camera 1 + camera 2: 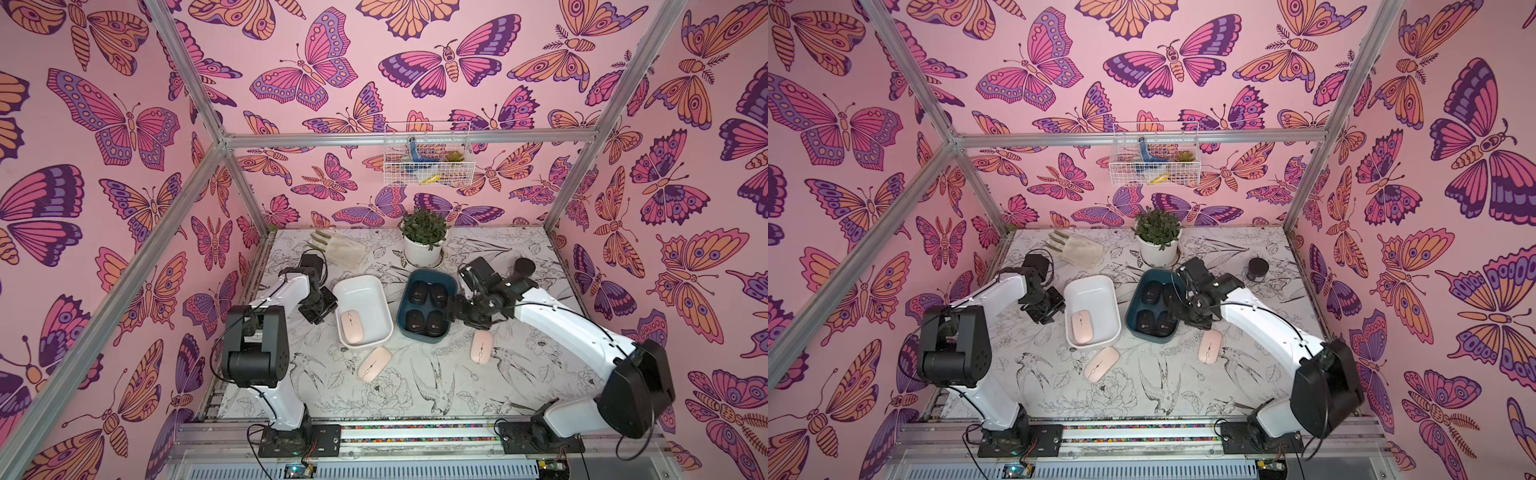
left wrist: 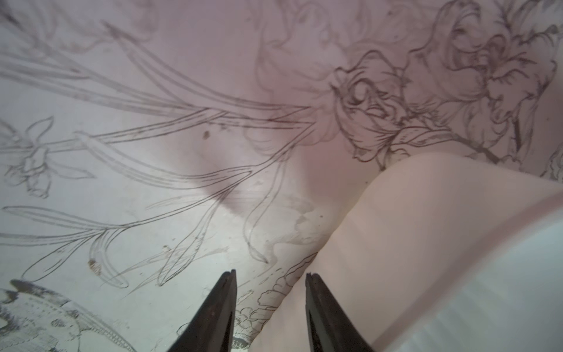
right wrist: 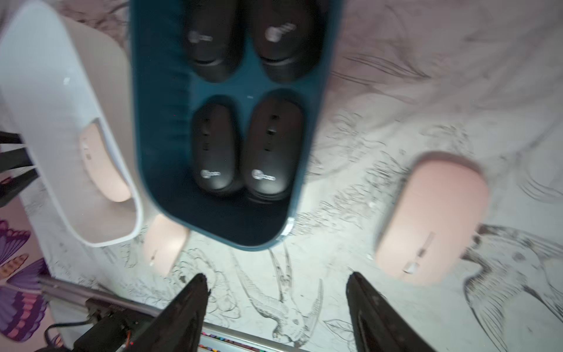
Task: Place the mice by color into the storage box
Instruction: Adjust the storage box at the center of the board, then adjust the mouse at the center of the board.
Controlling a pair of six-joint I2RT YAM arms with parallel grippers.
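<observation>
While my left hand (image 2: pixel 271 275) hangs part-spread and empty at the white box's (image 1: pixel 361 299) 9 o'clock, my right hand (image 3: pixel 277 279) gapes wide, holding nothing, at the blue box's (image 1: pixel 419 337) 3 o'clock. Four black mice (image 1: pixel 415 321), rounded matte ovals, fill that smooth-walled blue box in two pairs, long axes roughly 12 to 6. A flat pink mouse (image 1: pixel 351 327) lies at the white box's 6 o'clock end, slit running 12 to 6. A second pink mouse (image 1: pixel 375 363) rests on the printed desk (image 1: pixel 415 386) just beyond, tilted toward 1. The third pink mouse (image 1: pixel 482 347) lies at the blue box's 4 o'clock, near upright.
</observation>
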